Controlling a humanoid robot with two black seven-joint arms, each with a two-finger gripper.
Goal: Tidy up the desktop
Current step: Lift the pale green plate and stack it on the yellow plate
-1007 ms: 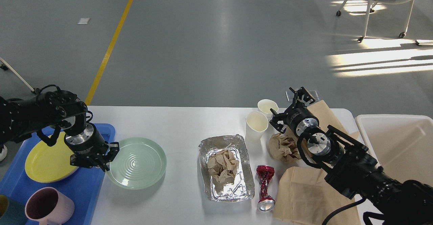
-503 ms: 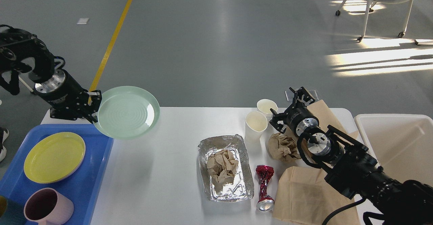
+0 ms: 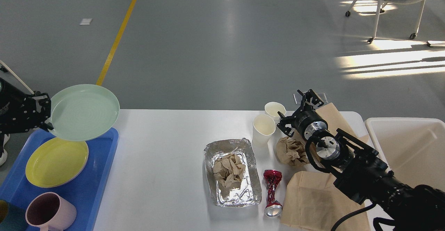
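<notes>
Over the tabletop's left edge: left gripper (image 3: 47, 118), jaws pinching the rim of the green plate (image 3: 83, 112), which hangs tilted above the far end of the blue tray (image 3: 87, 189).

Step in hand, as judged: stack the green plate on the yellow plate (image 3: 56, 161) lying in the tray. To do it well: level the plate first, centre it over the yellow one, lower until the two nest, then part the jaws; a tilted release could let it slide toward the tray's rim.

In the tray's near end: pink mug (image 3: 50, 212), close to the yellow plate; keep the descent clear of it.

Tabletop (image 3: 160, 175): white, bare between the blue tray and the foil tray, litter gathered on the right half.

- Foil tray (image 3: 231, 172), centre, holding a crumpled paper wad.
- Crushed red can (image 3: 272, 192), just beside the foil tray, toward the near edge.
- Two paper cups (image 3: 263, 129), upright, near the far edge.
- Brown paper ball (image 3: 291, 150) and flat paper bags (image 3: 314, 203), right side.
- White bin (image 3: 410, 147), off the right edge.

Right gripper (image 3: 302, 107): above the bags near the cups, nothing seen held; its jaws are spread. It is well apart from the left arm's path.
</notes>
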